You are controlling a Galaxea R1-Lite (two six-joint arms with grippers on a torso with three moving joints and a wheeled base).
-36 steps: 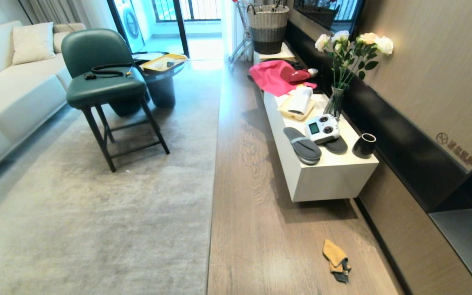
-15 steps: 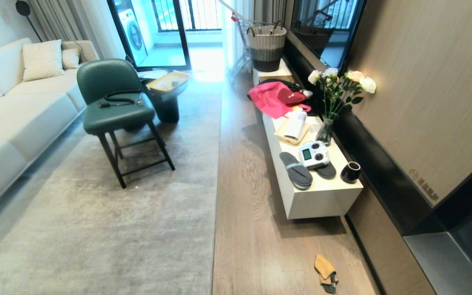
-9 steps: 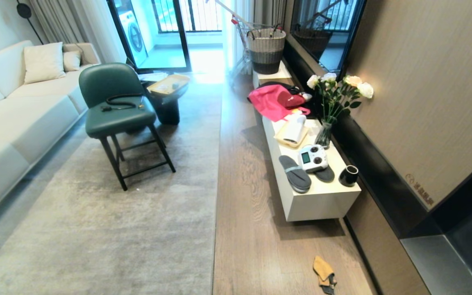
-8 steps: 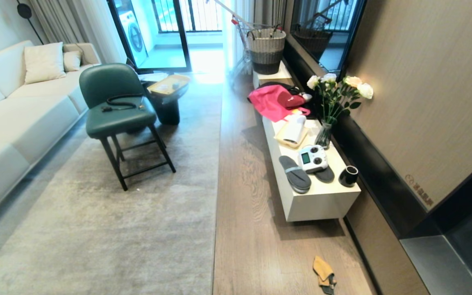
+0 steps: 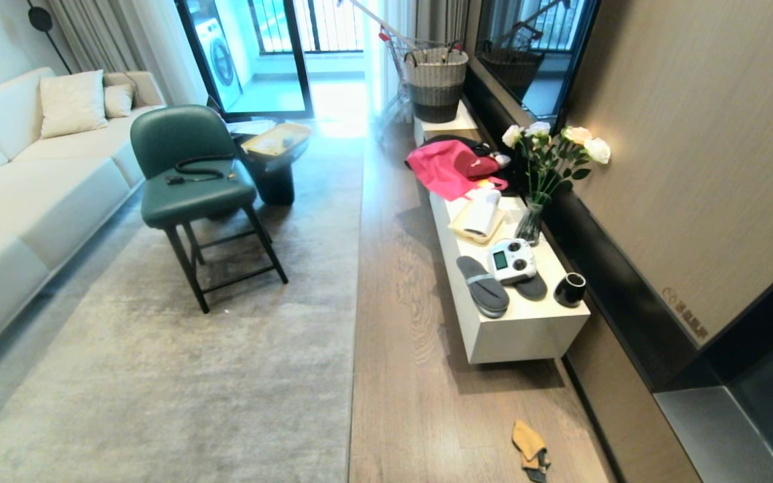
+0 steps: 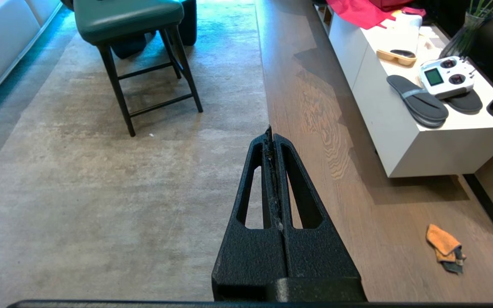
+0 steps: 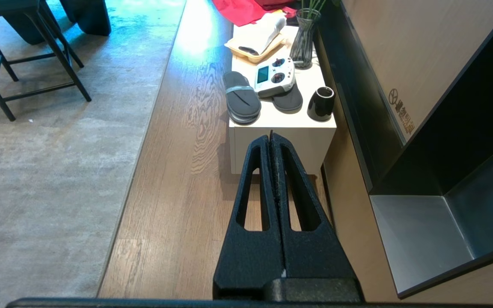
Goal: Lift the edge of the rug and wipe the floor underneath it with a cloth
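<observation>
Clearly, one cloth lies on the floor at lower right, well apart from the rug edge; two slippers sit on the table. Both tools, left tool and right tool, hang level, pressed together, empty.

Pale grey rug, faintly mottled. Brown floor planks with dark streaky grain. Mustard-tan cloth with a dark grey patch. Dark green chair on black legs. White tabletop; bright pink fabric; black fingers.
</observation>
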